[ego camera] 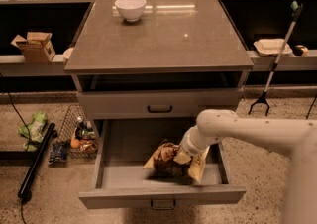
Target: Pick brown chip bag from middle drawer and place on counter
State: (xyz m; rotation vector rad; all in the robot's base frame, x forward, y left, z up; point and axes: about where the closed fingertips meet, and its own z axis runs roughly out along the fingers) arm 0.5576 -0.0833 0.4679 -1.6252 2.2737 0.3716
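Note:
The brown chip bag (166,161) lies in the open middle drawer (124,153), right of its centre, somewhat crumpled, with cream-yellow ends showing. My gripper (182,155) reaches down from the right on the white arm and sits on the bag's right part, its tip hidden against the bag. The drawer's front (208,196) with its small loop handle faces the camera. The counter (163,34) tops the cabinet above and carries a white bowl (130,7) at its far left.
A shut upper drawer front (159,105) with a black handle is above the open drawer. A wire basket of items (79,136), a green bag (32,126) and a black pole (34,161) lie on the floor at left. A grabber tool (275,64) leans at right.

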